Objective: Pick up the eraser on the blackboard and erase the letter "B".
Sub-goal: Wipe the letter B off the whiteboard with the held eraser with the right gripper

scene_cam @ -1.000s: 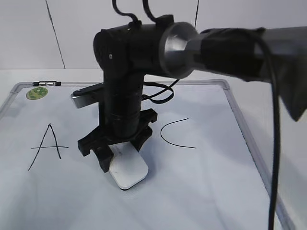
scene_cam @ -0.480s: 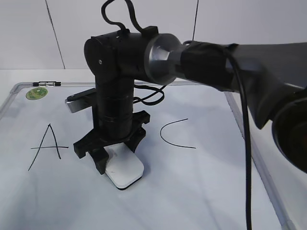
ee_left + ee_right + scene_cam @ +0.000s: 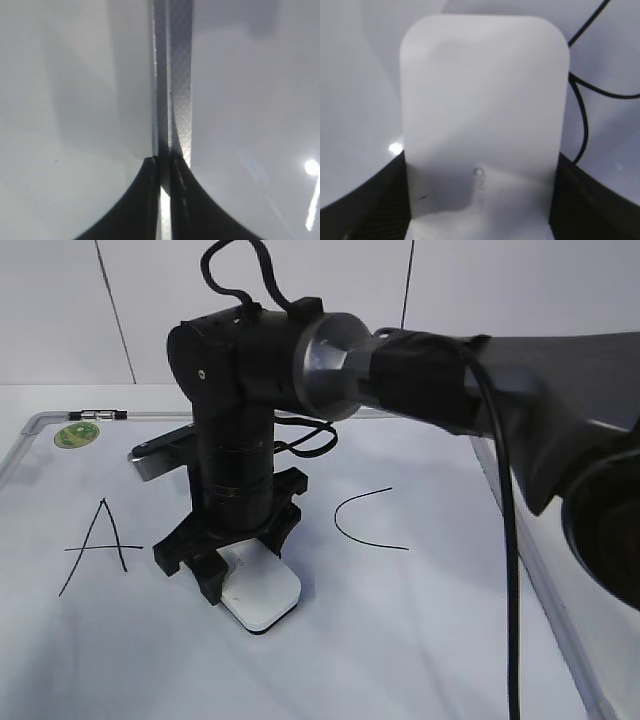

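Observation:
The blackboard (image 3: 420,640) is a white board with a grey frame, a black "A" (image 3: 98,540) and a black "C" (image 3: 365,520). My right gripper (image 3: 228,565) reaches across it and is shut on the white eraser (image 3: 262,598), which lies flat on the board. In the right wrist view the eraser (image 3: 482,100) fills the space between the dark fingers (image 3: 567,195) of that gripper (image 3: 480,172). Thin curved black strokes (image 3: 581,125) beside its right edge look like part of the letter "B". In the exterior view the "B" is hidden behind the arm. My left gripper (image 3: 164,162) is shut and empty.
A round green sticker (image 3: 76,435) and a marker pen (image 3: 103,415) sit at the board's far left corner. The right arm's black cable (image 3: 310,440) loops over the board. The left wrist view shows a grey strip (image 3: 175,75) on a pale surface.
My right gripper has hardly moved on the board with the eraser held in it. The "A" and "C" are unchanged.

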{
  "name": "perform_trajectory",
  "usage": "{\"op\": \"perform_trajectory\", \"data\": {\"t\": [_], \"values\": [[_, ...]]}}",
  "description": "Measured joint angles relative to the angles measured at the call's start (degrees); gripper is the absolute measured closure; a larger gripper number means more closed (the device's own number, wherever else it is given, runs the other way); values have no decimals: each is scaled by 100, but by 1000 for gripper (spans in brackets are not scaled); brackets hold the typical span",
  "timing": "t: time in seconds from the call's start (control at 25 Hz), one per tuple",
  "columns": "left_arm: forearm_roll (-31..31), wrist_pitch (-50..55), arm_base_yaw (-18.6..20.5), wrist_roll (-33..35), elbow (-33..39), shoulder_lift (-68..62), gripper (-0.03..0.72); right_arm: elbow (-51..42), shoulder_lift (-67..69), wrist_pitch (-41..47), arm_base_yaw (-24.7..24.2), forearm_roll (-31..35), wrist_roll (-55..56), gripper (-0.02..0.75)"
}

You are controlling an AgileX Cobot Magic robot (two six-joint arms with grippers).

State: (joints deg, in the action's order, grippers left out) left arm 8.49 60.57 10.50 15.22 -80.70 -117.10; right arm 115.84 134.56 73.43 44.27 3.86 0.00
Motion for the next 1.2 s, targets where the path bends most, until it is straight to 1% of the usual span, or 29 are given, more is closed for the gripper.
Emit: {"op": "perform_trajectory", "data": {"t": [0.16, 0.6, 0.8, 0.96, 1.2], "values": [[0, 0, 0, 0, 0, 0, 675, 0, 5, 0, 33, -154, 0, 202], [0, 27, 0, 0, -13, -3, 675, 66, 65, -54, 51, -327, 116, 202], [0, 31, 0, 0, -13, -13, 675, 105, 99, -234, -78, -327, 202, 202], [8, 50, 0, 0, -23, -15, 675, 392, 262, -280, -245, -327, 250, 202], [12, 67, 0, 0, -25, -25, 675, 1140, 647, -241, -481, -416, 290, 203]]}}
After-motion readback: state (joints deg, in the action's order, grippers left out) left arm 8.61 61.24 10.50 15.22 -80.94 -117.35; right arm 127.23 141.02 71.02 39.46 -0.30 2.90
